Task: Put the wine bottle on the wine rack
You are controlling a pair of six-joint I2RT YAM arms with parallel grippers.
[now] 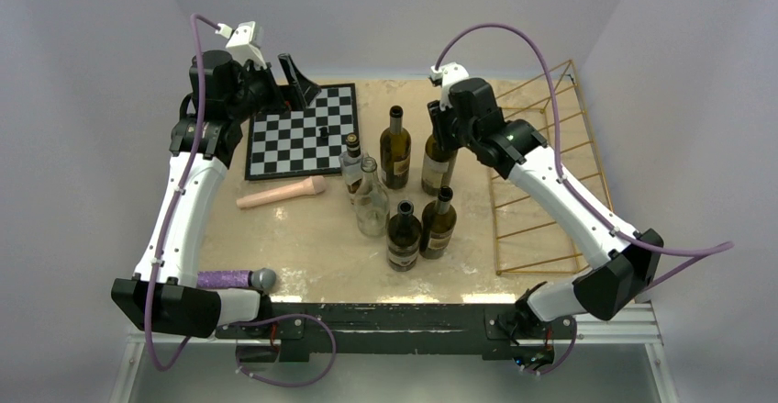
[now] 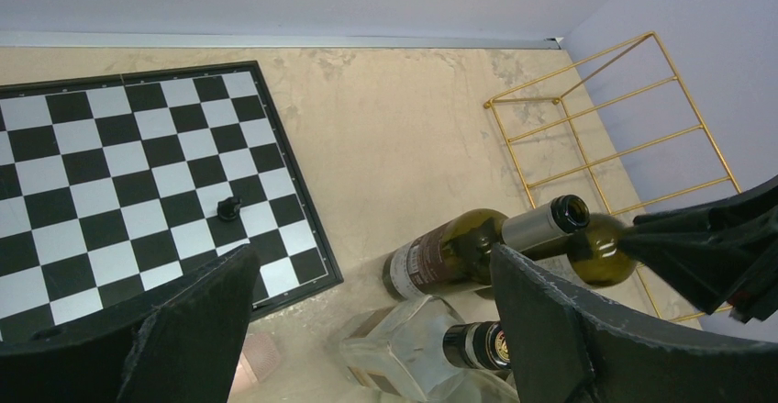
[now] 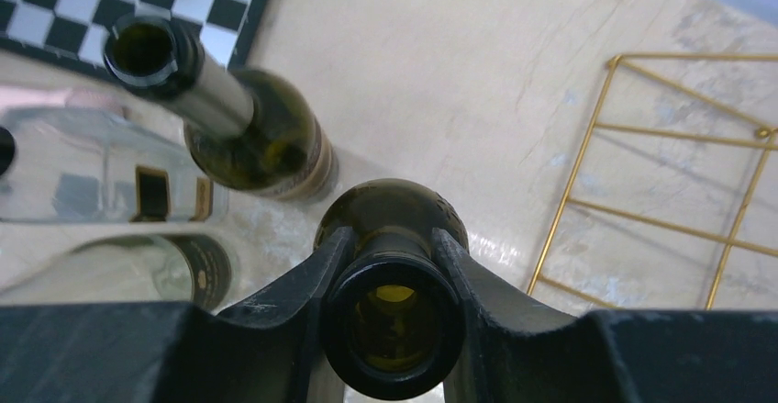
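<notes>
My right gripper [image 1: 444, 126] is shut on the neck of a dark green wine bottle [image 1: 438, 166] that stands upright among the other bottles at mid-table. In the right wrist view the fingers [image 3: 312, 279] clamp just under the bottle's open mouth [image 3: 393, 330]. The gold wire wine rack [image 1: 496, 229] lies flat on the table to the right of the bottle, also in the right wrist view [image 3: 572, 173] and the left wrist view [image 2: 569, 70]. My left gripper [image 1: 292, 82] is open and empty, raised over the far edge of the chessboard [image 1: 303, 132].
Several other bottles stand close by: a dark one [image 1: 395, 151] left of the held bottle, two dark ones [image 1: 404, 238] [image 1: 439, 224] in front, two clear ones [image 1: 372, 201] [image 1: 352, 164]. A pink rod [image 1: 280, 194] and a purple microphone [image 1: 234, 279] lie at the left.
</notes>
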